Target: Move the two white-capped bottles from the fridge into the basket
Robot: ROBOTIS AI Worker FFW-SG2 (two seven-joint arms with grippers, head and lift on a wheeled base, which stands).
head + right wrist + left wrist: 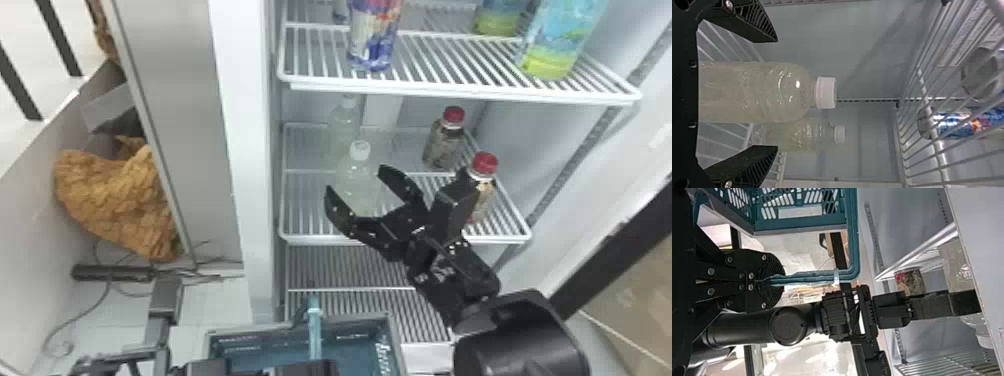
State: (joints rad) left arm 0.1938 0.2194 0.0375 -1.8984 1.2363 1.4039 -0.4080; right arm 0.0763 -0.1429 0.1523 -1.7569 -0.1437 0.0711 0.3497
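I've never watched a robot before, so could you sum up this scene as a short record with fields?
Nearer white-capped clear plastic bottle: on white wire shelf
Farther white-capped bottle: behind it, same shelf
Right claw: open, fingers either side of nearer bottle
Left claw: closed on handle of blue-green plastic basket

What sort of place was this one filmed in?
Probably a small shop's drinks corner, or a mock-up of one: an upright fridge with wire shelves, white-capped bottles and red-capped bottles standing inside, and a handled basket in front.
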